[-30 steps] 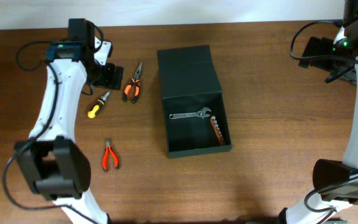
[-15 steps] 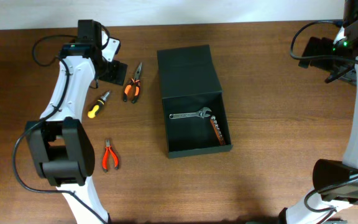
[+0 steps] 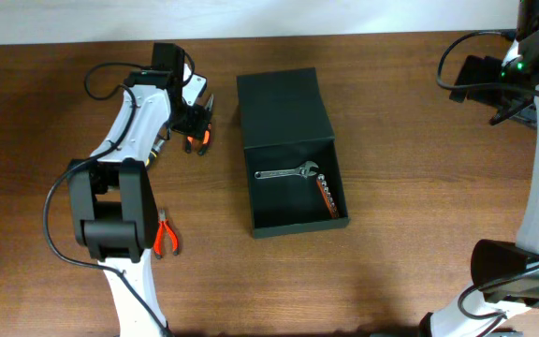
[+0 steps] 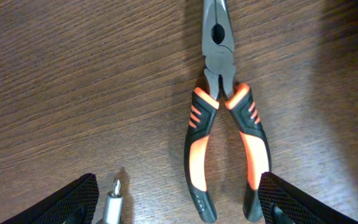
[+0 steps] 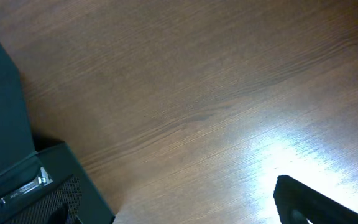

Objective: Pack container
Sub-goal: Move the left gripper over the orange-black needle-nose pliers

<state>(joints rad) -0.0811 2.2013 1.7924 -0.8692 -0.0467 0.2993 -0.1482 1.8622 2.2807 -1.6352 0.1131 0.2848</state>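
Wrench inside open container, left fingers above orange pliers

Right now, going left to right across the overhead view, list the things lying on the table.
red pliers → orange-and-black pliers → container

No legible text, labels, brands or numbers in any view. The pliers are close up in the left wrist view: the orange-black grips show only moulded ribs, and no lettering can be read on the head. Any stamping on the wrench in the container is too small to make out from overhead.
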